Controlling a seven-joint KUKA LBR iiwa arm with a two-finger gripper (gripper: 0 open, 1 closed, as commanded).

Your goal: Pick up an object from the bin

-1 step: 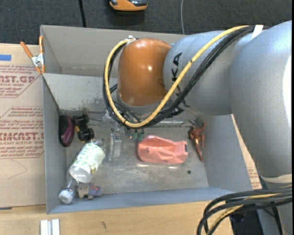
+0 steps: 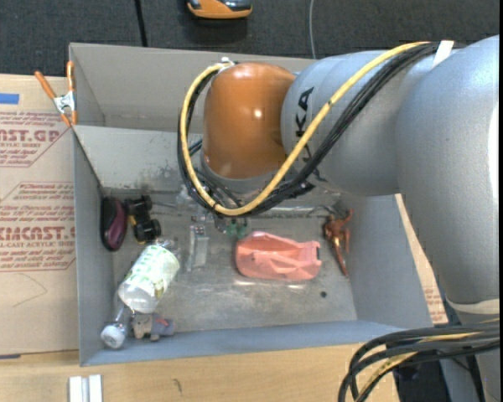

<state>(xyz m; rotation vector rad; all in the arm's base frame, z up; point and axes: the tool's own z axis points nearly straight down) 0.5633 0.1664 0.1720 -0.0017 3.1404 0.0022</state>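
Tool (image 2: 199, 246) low at mid-bin under orange wrist cover (image 2: 243, 120), above floor of grey metal bin (image 2: 126, 82). Open or closed: cannot tell. Nearest things: crushed clear plastic bottle (image 2: 148, 278) just left, pink soft lump (image 2: 278, 258) just right. Black toy (image 2: 142, 217) and maroon piece (image 2: 113, 223) by left wall. Rust-brown figure (image 2: 339, 238) at right.

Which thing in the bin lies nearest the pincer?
The clear plastic bottle, lying on its side just left of the pincer; the pink bag lies farther right.
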